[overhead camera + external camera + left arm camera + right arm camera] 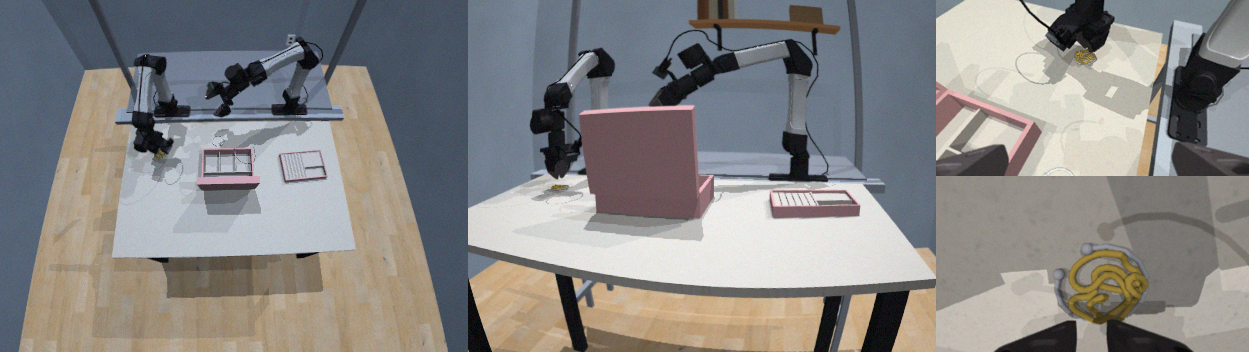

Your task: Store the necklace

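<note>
The gold necklace (159, 154) (559, 187) (1085, 56) lies bunched on the table, inside an open silver bangle with ball ends (1087, 249). My right gripper (558, 176) (1091, 328) points down just above it, fingers a little apart, with nothing visible between them. My left gripper (215, 103) (1090, 150) is wide open and empty, raised behind the box. The pink jewelry box (228, 181) (640, 160) (1015, 149) stands mid-table, lid up. Its long compartment (227, 174) runs beside the lid, partly hidden; three smaller ones lie behind.
Another silver bangle (219, 140) (1059, 170) lies behind the box, near its rear wall. A pink-rimmed tray (281, 165) (818, 210) with narrow slots lies on the other side of the box from the necklace. The raised lid stands tall as an obstacle.
</note>
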`<state>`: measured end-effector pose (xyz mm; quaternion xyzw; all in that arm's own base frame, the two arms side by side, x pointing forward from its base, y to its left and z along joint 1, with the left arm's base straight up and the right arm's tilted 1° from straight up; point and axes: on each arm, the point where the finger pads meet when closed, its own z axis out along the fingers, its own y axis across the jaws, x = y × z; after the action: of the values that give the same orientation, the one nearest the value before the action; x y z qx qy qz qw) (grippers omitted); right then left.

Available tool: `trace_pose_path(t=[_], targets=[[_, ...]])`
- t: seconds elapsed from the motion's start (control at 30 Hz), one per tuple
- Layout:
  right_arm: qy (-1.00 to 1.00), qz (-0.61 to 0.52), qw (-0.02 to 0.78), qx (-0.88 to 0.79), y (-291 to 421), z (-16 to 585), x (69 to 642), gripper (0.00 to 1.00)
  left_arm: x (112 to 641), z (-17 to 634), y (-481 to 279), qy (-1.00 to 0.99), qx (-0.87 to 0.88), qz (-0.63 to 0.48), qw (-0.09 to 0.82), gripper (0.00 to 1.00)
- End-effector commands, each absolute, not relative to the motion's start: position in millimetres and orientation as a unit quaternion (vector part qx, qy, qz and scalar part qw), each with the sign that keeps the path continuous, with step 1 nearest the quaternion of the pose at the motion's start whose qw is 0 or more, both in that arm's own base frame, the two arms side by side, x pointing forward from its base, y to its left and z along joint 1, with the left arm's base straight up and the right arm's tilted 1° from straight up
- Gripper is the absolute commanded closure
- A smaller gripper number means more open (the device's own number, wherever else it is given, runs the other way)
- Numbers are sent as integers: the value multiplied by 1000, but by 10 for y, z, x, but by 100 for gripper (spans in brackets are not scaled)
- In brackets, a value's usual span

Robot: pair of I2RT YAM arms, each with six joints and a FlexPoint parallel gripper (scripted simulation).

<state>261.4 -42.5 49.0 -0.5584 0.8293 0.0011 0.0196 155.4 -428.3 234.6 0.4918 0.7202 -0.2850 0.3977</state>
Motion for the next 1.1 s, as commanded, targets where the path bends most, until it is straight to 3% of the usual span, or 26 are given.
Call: trace_pose_path(t=[0.0,1.07], targets=[[802,-14,9,-597,-455,414,2641,80,1624,2316,-4300,720,483,-284,409,0],[808,-12,9,-589,-462,146,2639,80,1645,1959,-4361,713,477,-297,419,0]])
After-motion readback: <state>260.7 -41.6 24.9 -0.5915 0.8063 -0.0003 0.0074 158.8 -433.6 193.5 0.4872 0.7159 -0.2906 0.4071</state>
